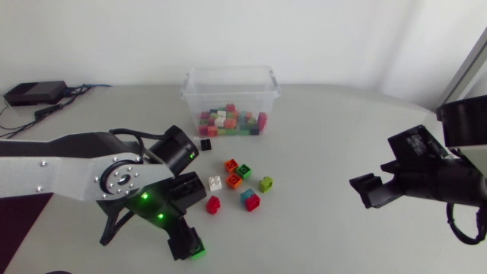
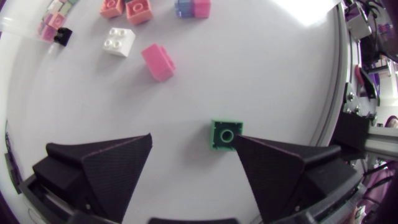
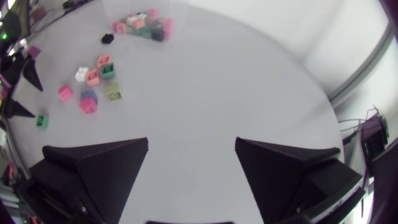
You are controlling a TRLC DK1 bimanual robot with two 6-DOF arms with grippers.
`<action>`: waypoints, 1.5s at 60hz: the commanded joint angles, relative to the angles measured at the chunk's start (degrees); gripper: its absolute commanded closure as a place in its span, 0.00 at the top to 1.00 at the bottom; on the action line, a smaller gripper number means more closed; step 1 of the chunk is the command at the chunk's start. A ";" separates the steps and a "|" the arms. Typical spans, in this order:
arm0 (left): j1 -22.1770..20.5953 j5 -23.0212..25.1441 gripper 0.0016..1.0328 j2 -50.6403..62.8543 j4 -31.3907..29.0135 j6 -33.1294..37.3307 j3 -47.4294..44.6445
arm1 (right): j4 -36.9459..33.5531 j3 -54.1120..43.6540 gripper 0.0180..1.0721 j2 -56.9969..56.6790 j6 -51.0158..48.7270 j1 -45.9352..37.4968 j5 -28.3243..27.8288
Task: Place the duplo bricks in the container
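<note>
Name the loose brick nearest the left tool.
The green brick, right between the left tool's open fingers; the pink brick and the rest lie farther ahead.

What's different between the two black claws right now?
The left gripper has a green brick between its fingers; the right gripper has only bare table. The left hangs near the loose bricks, the right far from them. Both stand open.

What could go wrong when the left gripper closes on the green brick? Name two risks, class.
1. The green brick lies off-centre, close to one finger of the open left gripper. Closing might shove or tip it instead of clamping it.
2. It lies fairly near the edge of the table, so a sideways push could perhaps send it off.
</note>
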 commanded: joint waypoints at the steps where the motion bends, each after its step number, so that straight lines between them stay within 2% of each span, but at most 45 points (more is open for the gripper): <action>1: -1.05 0.73 0.88 2.02 -1.18 1.12 1.16 | -4.02 4.22 0.95 3.87 -5.50 1.26 0.37; 7: -2.10 0.82 0.84 3.86 -1.80 1.21 1.07 | -4.02 4.75 0.95 6.33 -5.76 1.35 0.28; 11: -2.72 0.82 0.84 4.74 -1.88 1.21 1.16 | -2.61 4.75 0.91 7.47 -5.67 1.52 0.28; 16: -3.86 0.82 0.84 6.15 -1.88 1.21 1.16 | -1.47 4.84 0.91 7.91 -4.97 2.67 0.11; 28: -4.12 1.08 0.79 9.40 -1.27 1.48 1.33 | -1.47 5.36 0.90 7.91 -3.12 6.71 0.02; 33: -3.77 1.35 0.68 10.63 -0.21 1.48 1.25 | -0.41 4.84 0.90 7.56 -1.81 8.56 0.28; 39: -2.72 3.54 0.49 10.98 0.75 1.65 1.33 | -0.06 5.36 0.86 8.61 -0.49 11.46 0.90; 45: -1.93 5.65 0.43 10.81 1.28 1.83 1.42 | 0.38 6.07 0.86 10.46 0.83 14.09 1.78; 50: -1.75 6.62 0.41 10.46 2.25 2.18 0.98 | 1.52 6.24 0.86 12.65 1.53 16.03 3.27; 60: -1.75 6.88 0.34 10.54 3.13 2.44 0.54 | 1.96 6.95 0.86 15.20 2.68 18.66 3.36; 61: -1.75 6.88 0.31 10.54 3.39 2.44 0.63 | 2.13 7.03 0.86 15.38 2.76 18.93 3.36; 73: -0.96 6.88 0.31 4.83 2.60 2.53 0.98 | 2.05 11.25 0.83 21.09 3.29 20.51 2.57; 90: 5.54 6.79 0.31 -7.03 2.34 2.97 3.71 | 1.61 20.13 0.83 37.18 3.47 21.56 -0.60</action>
